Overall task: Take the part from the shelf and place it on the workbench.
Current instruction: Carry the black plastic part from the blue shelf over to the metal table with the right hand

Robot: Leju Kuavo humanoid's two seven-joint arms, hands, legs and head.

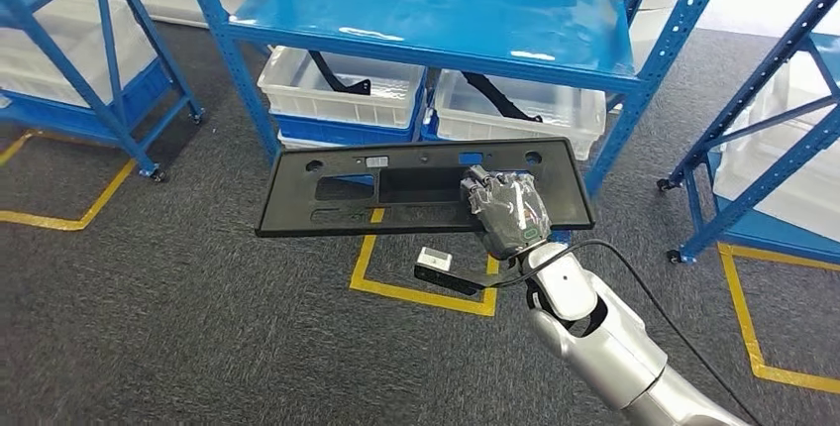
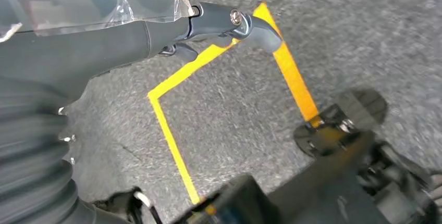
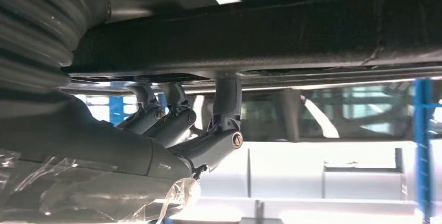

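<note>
You see a long flat black panel (image 1: 416, 188) with cutouts, held level before the blue shelf (image 1: 436, 15) by your right hand (image 1: 507, 210), fingers (image 3: 219, 130) over its upper face. Your left hand (image 2: 94, 41) hangs open and empty.

The right hand (image 1: 505, 211) grips a long, flat black part (image 1: 421, 188) near its right end and holds it level in the air above the grey carpet (image 1: 198, 327) with its yellow tape lines (image 1: 421, 292). Behind the part stands a blue shelf (image 1: 436, 15) with a bare top board, and two white bins (image 1: 342, 89) sit side by side under that board. More blue shelves stand at the left and right edges.
</note>
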